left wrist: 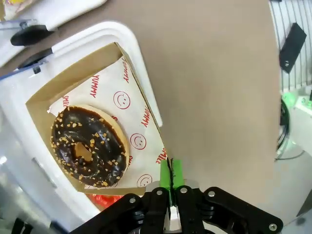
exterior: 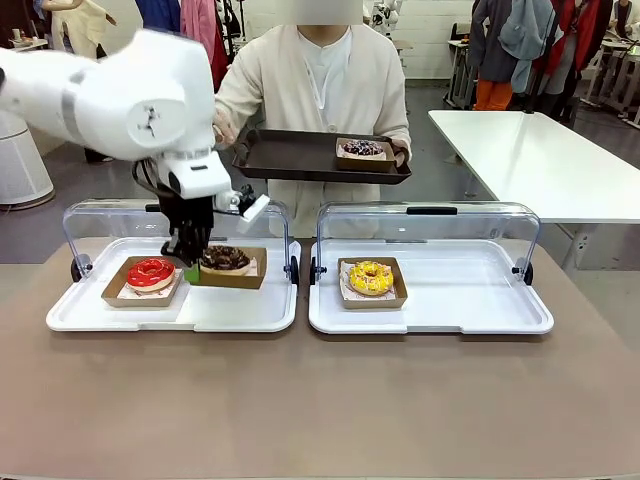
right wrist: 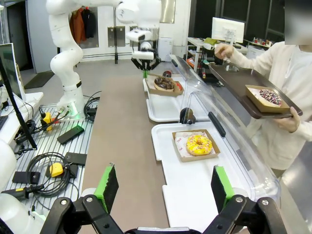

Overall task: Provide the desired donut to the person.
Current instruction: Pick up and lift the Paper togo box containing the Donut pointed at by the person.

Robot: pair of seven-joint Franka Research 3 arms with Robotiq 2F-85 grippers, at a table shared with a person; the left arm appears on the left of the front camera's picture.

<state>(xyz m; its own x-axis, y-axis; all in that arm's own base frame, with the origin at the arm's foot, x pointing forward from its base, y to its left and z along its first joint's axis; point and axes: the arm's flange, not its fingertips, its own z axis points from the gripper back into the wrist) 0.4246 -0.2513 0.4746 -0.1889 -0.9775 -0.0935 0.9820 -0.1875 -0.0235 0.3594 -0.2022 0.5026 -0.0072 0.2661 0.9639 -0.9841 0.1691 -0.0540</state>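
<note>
front view: red donut [exterior: 150, 272] just beside lifted chocolate donut box [exterior: 229, 267]

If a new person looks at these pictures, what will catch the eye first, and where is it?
First, the left gripper, shut on the near edge of the cardboard tray with the chocolate donut, over the left white tray beside the red donut. Behind, the person holds a dark serving tray that already carries one boxed donut. A yellow donut sits in the right white tray.
</note>
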